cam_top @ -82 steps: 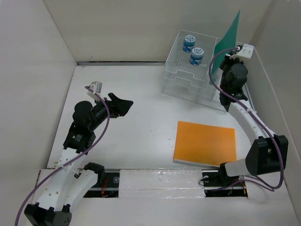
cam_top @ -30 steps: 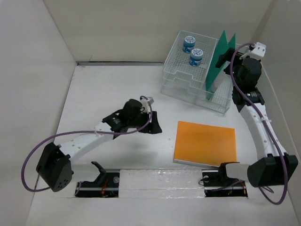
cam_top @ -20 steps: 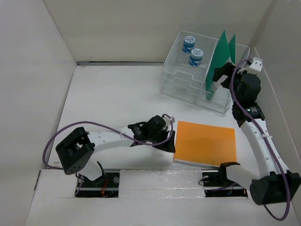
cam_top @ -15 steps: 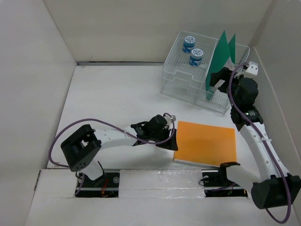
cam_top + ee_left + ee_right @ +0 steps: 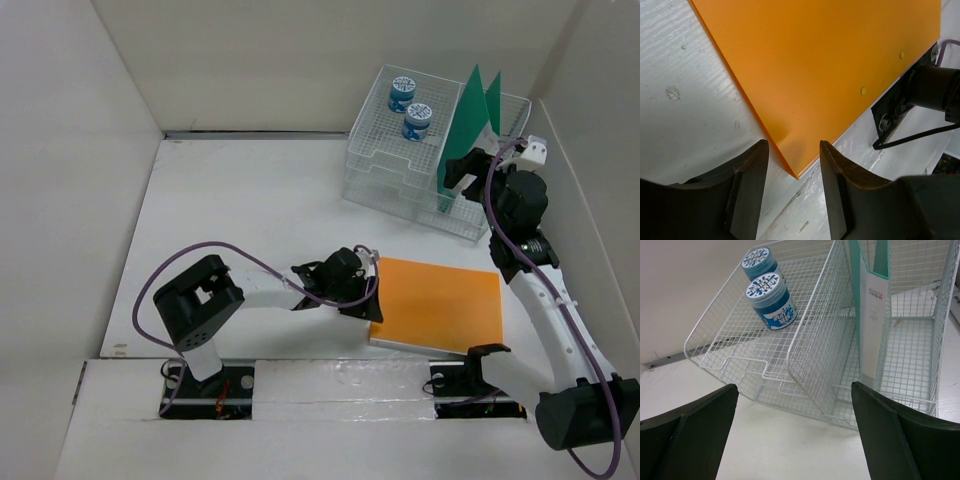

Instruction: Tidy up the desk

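Lighting bright, even and diffuse, from overhead. Shadows on the desk [image 5: 250, 200] are faint and soft-edged. Top view sharp throughout. In the wrist views, left gripper [image 5: 793, 147] and right gripper [image 5: 794, 390], at 6 o'clock, are dark and slightly soft. Orange board [image 5: 815, 65] sharp. Mild wide-angle stretch at the edges.

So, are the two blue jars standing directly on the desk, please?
No, both blue jars stand in the wire rack's top tray, not on the desk.

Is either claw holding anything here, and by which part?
Nothing is held. The left claw straddles a corner of the orange pad, jaws open, not yet closed on it. The right claw is open and empty, facing the wire rack.
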You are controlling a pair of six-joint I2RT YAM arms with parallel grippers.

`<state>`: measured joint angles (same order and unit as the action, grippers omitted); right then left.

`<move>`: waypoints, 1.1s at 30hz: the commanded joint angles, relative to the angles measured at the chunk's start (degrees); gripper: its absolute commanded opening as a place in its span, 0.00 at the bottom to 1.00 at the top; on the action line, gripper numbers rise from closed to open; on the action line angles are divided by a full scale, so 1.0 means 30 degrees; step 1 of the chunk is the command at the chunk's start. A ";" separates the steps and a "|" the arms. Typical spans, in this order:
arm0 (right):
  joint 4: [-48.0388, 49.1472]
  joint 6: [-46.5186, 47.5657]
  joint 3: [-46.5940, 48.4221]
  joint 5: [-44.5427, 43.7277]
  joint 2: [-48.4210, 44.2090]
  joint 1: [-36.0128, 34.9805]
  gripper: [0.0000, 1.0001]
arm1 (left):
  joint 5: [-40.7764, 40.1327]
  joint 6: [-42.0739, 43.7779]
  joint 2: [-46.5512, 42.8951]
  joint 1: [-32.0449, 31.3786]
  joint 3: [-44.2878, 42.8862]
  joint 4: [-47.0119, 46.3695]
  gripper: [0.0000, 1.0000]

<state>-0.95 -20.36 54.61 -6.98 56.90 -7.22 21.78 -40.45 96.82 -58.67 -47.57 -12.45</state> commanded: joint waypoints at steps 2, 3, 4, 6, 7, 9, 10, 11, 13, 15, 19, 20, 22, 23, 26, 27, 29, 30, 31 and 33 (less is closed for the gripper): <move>0.0815 -0.0010 -0.0039 0.0130 -0.0306 -0.0141 1.00 | 0.0504 -0.0083 0.0452 -0.0362 -0.0226 -0.0745 0.39; 0.0844 -0.0010 -0.0068 0.0130 -0.0306 -0.0141 1.00 | 0.0504 -0.0082 0.0569 -0.0364 -0.0285 -0.0685 0.38; 0.0873 -0.0010 -0.0068 0.0160 -0.0277 -0.0141 1.00 | 0.0504 -0.0053 0.0744 -0.0364 -0.0285 -0.0627 0.37; 0.0903 -0.0039 -0.0068 0.0160 -0.0248 -0.0141 1.00 | 0.0504 -0.0082 0.0862 -0.0364 -0.0227 -0.0597 0.36; 0.0903 -0.0040 -0.0097 0.0160 -0.0247 -0.0141 1.00 | 0.0388 -0.0082 0.0921 -0.0364 -0.0256 -0.0568 0.36; 0.0932 -0.0010 -0.0098 0.0189 -0.0247 -0.0141 1.00 | 0.0241 -0.0053 0.0922 -0.0364 -0.0256 -0.0451 0.35; 0.0932 -0.0010 -0.0098 0.0189 -0.0247 -0.0141 1.00 | 0.0298 -0.0053 0.0922 -0.0364 -0.0227 -0.0450 0.35; 0.0990 -0.0039 -0.0156 0.0189 -0.0247 -0.0141 1.00 | 0.0356 -0.0053 0.0980 -0.0364 -0.0198 -0.0537 0.35; 0.1020 -0.0069 -0.0185 0.0189 -0.0276 -0.0141 1.00 | 0.0851 -0.0199 0.1038 -0.0364 -0.0139 -0.0888 0.33; 0.1020 -0.0098 -0.0273 0.0189 -0.0247 -0.0141 1.00 | 0.1176 -0.0550 0.1185 -0.0538 0.0007 -0.1503 0.29; 0.1078 -0.0332 -0.0770 0.0189 -0.0393 -0.0141 1.00 | 0.1177 -0.0931 0.1741 -0.0949 0.0183 -0.2119 0.15; 0.1108 -0.0449 -0.1062 0.0218 -0.0539 -0.0141 1.00 | 0.1090 -0.1193 0.1916 -0.1124 0.0241 -0.2265 0.05; 0.1341 -0.0566 -0.1356 0.0364 -0.0657 -0.0141 1.00 | 0.0944 -0.1487 0.1947 -0.1125 0.0592 -0.2909 0.00; 0.1342 -0.0625 -0.1531 0.0365 -0.0687 -0.0315 1.00 | 0.0769 -0.1692 0.1831 -0.1125 0.0681 -0.3056 0.00; 0.1254 -0.0684 -0.1796 0.0307 -0.0862 -0.0491 1.00 | -0.0285 -0.2044 0.1014 -0.1125 0.1236 -0.3467 0.00; 0.1254 -0.0742 -0.2058 0.0277 -0.0950 -0.0666 1.00 | -0.0868 -0.2248 0.0719 -0.1125 0.1557 -0.3671 0.00; 0.0934 -0.0976 -0.2323 -0.0219 -0.1184 -0.0871 1.00 | -0.1311 -0.2279 -0.0127 -0.0951 0.1881 -0.3615 0.00; 0.0729 -0.1064 -0.2788 -0.0482 -0.1243 -0.0873 1.00 | -0.1690 -0.2338 -0.0481 -0.0775 0.2434 -0.3818 0.00; 0.0669 -0.1152 -0.3083 -0.1123 -0.1447 -0.1105 1.00 | -0.1723 -0.2425 -0.0833 -0.0194 0.2845 -0.3936 0.00; 0.0669 -0.1533 -0.3959 -0.1683 -0.1537 -0.1282 1.00 | -0.2101 -0.2426 -0.2121 0.0453 0.4013 -0.4024 0.00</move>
<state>0.27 -22.98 45.41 -8.47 53.56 -9.89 19.57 -47.27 95.94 -60.27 -39.44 -23.49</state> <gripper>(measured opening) 0.999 0.006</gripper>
